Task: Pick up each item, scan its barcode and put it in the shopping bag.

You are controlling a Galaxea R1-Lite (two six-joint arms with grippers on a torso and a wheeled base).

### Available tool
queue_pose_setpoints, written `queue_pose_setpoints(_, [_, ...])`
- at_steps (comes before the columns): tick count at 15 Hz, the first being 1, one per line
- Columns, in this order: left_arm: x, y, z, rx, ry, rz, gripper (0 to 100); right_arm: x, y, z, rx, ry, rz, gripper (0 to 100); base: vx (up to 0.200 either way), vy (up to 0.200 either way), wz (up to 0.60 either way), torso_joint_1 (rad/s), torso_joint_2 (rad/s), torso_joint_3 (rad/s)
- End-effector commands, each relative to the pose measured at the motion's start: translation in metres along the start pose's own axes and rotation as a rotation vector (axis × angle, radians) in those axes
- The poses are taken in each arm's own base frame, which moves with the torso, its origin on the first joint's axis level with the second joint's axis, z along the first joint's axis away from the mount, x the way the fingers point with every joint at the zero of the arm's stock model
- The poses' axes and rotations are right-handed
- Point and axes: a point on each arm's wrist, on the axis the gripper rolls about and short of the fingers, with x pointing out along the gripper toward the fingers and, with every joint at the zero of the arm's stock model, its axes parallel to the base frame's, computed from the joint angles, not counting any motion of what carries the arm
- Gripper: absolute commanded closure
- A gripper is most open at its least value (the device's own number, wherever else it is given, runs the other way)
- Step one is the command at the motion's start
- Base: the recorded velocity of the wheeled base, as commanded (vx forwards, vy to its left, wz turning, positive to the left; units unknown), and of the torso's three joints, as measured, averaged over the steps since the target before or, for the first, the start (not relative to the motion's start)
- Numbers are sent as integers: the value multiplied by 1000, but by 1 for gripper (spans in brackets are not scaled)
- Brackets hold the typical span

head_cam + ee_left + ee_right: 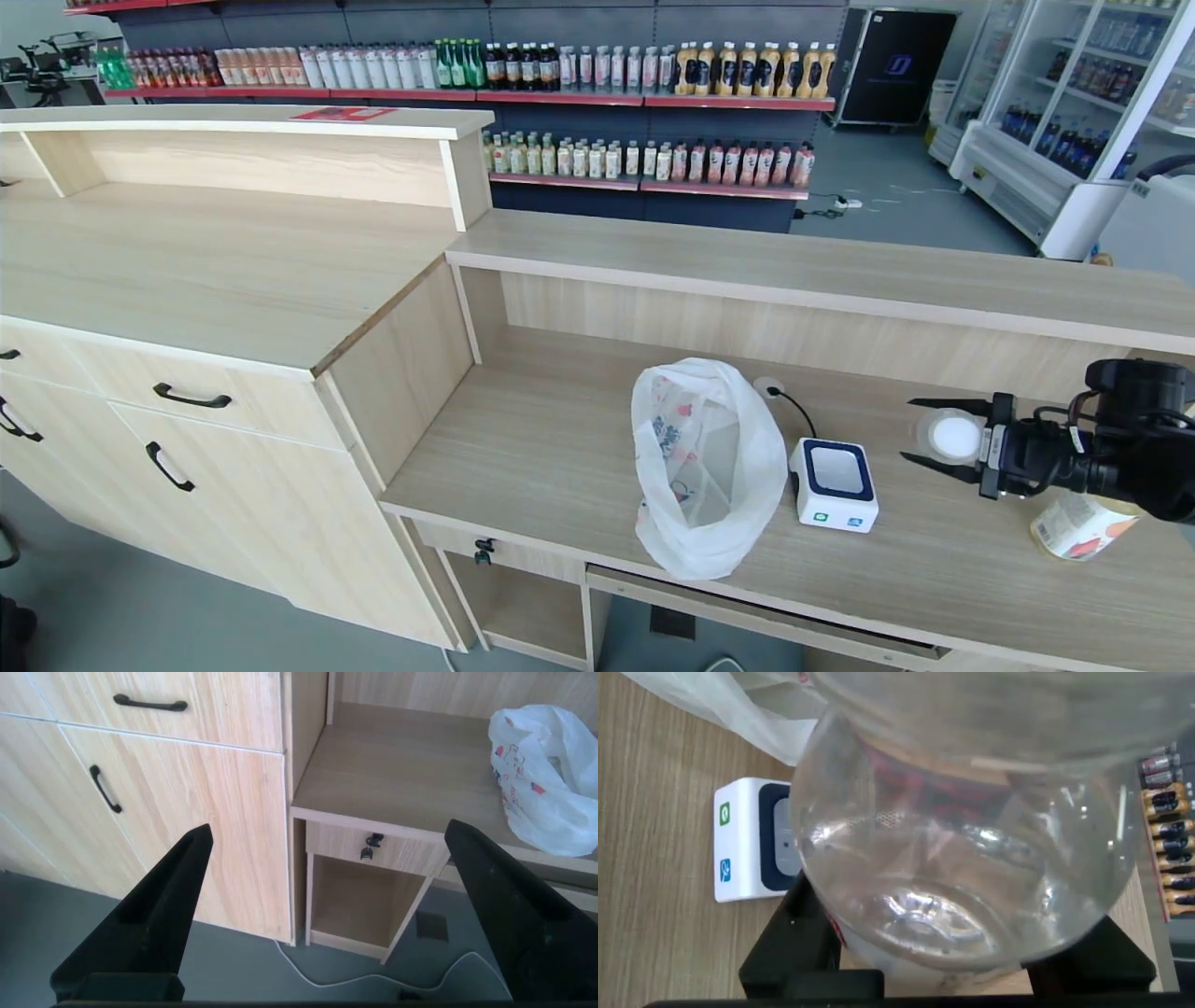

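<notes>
Nearest, the left gripper (329, 829) is hanging low beside the counter (560, 448), over the grey floor. Its two black fingers are spreading wide with nothing between them. It is facing the cabinet (187, 812) with its dark handles and a small drawer with a key (372, 847) in its lock.

On the counter's lower surface, the white shopping bag (707, 467) is standing near the front edge with its mouth gaping upward. Just beside it, on the robot's right, the white scanner (834, 483) is sitting flat, its dark-framed window facing up and a black cable (794, 403) running off behind it.

Further right, the right gripper (910, 430) is holding a clear bottle (971, 859) upright above the counter. Its fingers are pressing either side of the body and the white cap (954, 435) is pointing upward, well apart from the scanner. Under that arm, a labelled container (1074, 530) is standing upright on the wood.

Beyond the counter's raised ledge, shelves of drinks (653, 140) are lining the back wall, and glass-doored fridges (1074, 93) are standing at the far right.
</notes>
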Motion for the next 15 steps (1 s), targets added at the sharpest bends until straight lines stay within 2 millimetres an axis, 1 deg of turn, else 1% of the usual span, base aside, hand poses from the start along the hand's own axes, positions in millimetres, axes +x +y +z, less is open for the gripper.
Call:
queue_pose_setpoints(1, [0,0,0,0,-1,0,0,7,3,1,3,-16,13,100,0,0,0,0,0,0])
queue_pose_setpoints(5, [0,0,0,0,-1,0,0,23,12,-1,-15,-48,28,100,0,0,0,0,0,0])
queue_pose_setpoints(7, [0,0,0,0,-1,0,0,25,15,-3,-17,-51,28,100,0,0,0,0,0,0])
queue_pose_setpoints(9, [0,0,0,0,-1,0,0,30,14,-8,-30,-51,20,100,0,0,0,0,0,0])
queue_pose_setpoints(15, [0,0,0,0,-1,0,0,39,14,-14,-34,-60,23,100,0,0,0,0,0,0])
